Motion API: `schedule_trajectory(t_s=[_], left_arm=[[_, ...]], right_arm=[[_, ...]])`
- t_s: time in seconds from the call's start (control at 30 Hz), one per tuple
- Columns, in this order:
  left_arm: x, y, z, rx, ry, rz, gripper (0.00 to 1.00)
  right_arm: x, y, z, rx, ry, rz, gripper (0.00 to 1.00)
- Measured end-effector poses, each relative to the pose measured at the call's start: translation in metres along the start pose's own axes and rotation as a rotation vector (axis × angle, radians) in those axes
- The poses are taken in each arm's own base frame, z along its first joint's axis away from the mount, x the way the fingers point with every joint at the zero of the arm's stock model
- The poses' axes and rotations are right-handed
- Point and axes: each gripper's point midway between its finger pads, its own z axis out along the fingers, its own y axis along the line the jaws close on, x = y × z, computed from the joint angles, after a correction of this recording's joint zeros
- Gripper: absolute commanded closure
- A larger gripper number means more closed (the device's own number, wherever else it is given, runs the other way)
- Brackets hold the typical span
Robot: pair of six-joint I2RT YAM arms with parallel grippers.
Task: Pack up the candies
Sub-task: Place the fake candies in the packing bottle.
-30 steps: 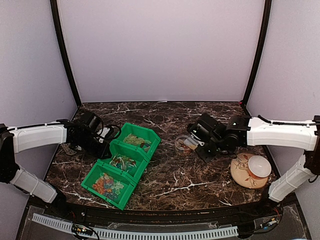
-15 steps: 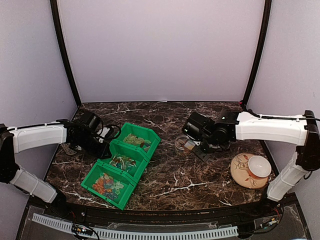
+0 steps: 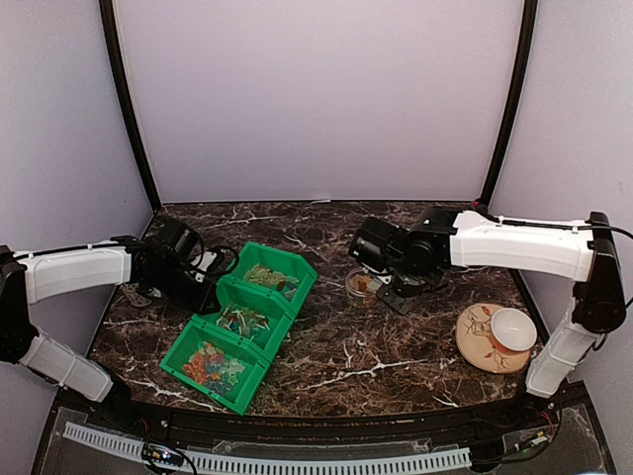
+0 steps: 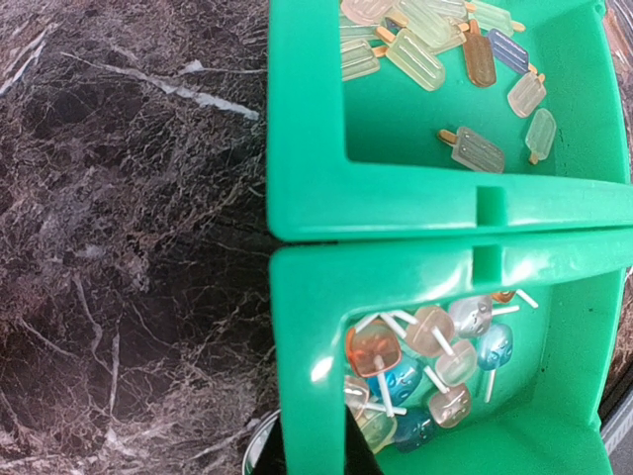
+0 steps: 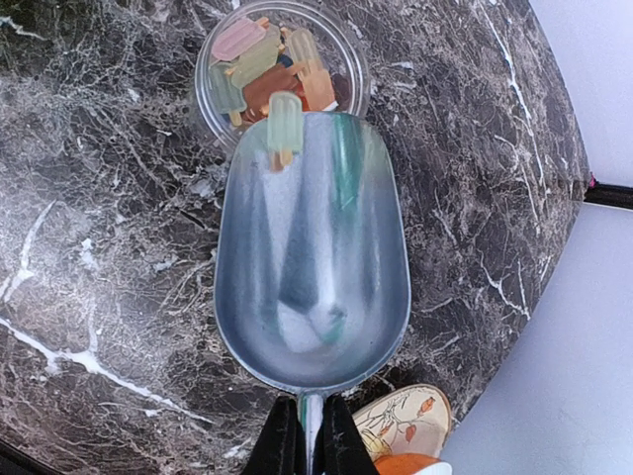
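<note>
Candies [image 5: 259, 61] in clear cup [image 5: 202, 71] just beyond scoop [image 5: 312, 277] pinched by right end effector [image 5: 311, 441].

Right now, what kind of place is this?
Probably a robot test booth: plain purple walls around a marble table, the right gripper holding a metal scoop, green bins of candies.

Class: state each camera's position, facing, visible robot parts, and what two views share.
Top external: high behind the bases, facing down at the table; both arms show.
Left wrist: over the green bins, facing down; left pincer grips a bin's rim.
Right wrist: facing down the metal scoop at the clear cup; right pincer grips the handle.
Top and right wrist share the cup.
</note>
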Motion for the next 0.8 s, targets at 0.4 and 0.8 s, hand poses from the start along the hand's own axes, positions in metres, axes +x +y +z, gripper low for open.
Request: schedule_trajectory(t_s=[0.4, 0.8], left_arm=[[0.000, 0.002, 0.000, -0.001, -0.001, -0.005, 1.00], [-0.001, 0.003, 0.000, -0.004, -0.003, -0.010, 1.00]], right_arm=[[0.000, -0.009, -0.011, 0.024, 0.043, -0.056, 1.00], [-0.007, -0.018, -0.016, 0.067, 0.052, -0.103, 1.00]])
